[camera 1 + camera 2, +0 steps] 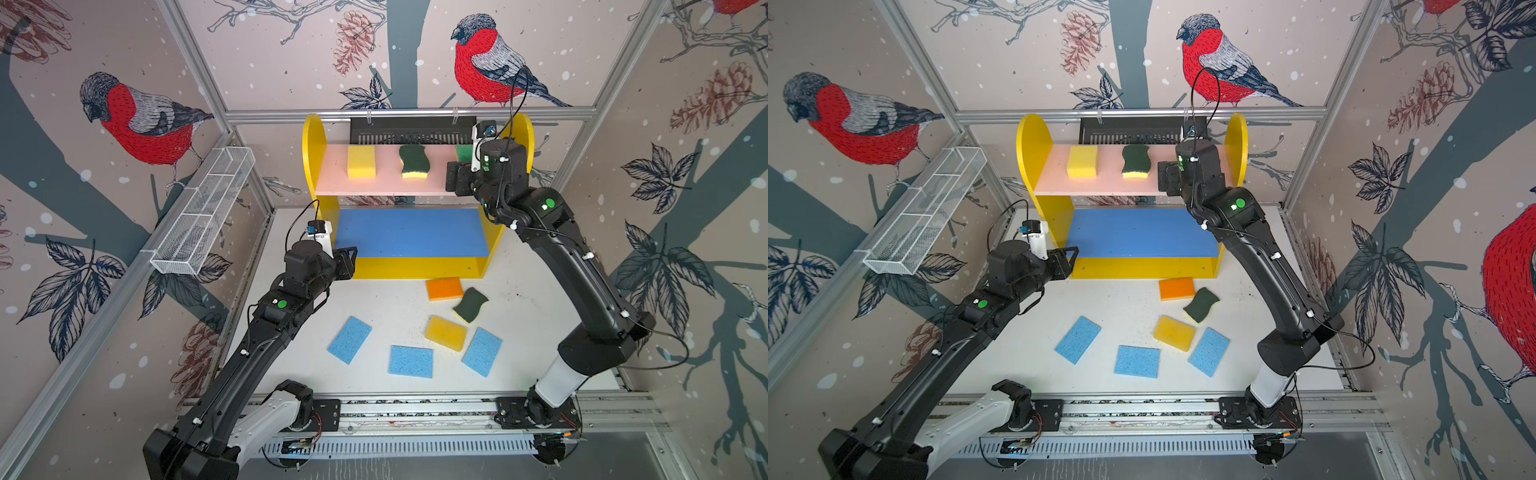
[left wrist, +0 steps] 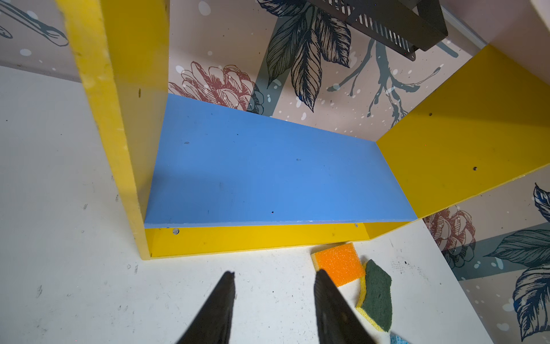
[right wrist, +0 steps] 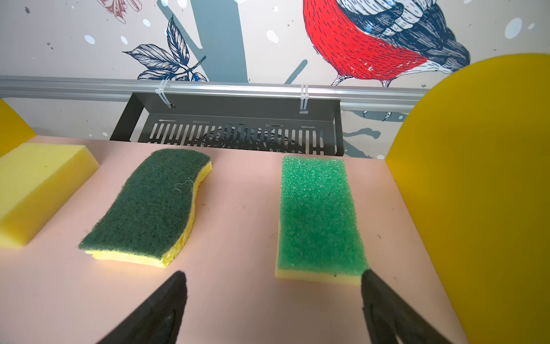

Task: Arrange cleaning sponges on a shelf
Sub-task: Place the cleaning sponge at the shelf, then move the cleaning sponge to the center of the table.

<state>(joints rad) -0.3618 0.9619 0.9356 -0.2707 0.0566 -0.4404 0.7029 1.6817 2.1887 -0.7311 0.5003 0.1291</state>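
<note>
Green-topped sponge could be dragged off the pink board if the right gripper, spread wide and empty, is withdrawn while touching its near corner.

Shelf sides: yellow.
Upper board: pink.
Middle board: blue.
Block sponge: plain yellow.
Wavy sponge: dark green over yellow.
Pebbled sponge: bright green over yellow.
Sponge before shelf: orange over yellow.
Flat sponges: light blue.
Table: white, speckled.
Wire basket: white.
Slotted tray: black.
Wallpaper: red-breasted birds, cones, leaves.
</note>
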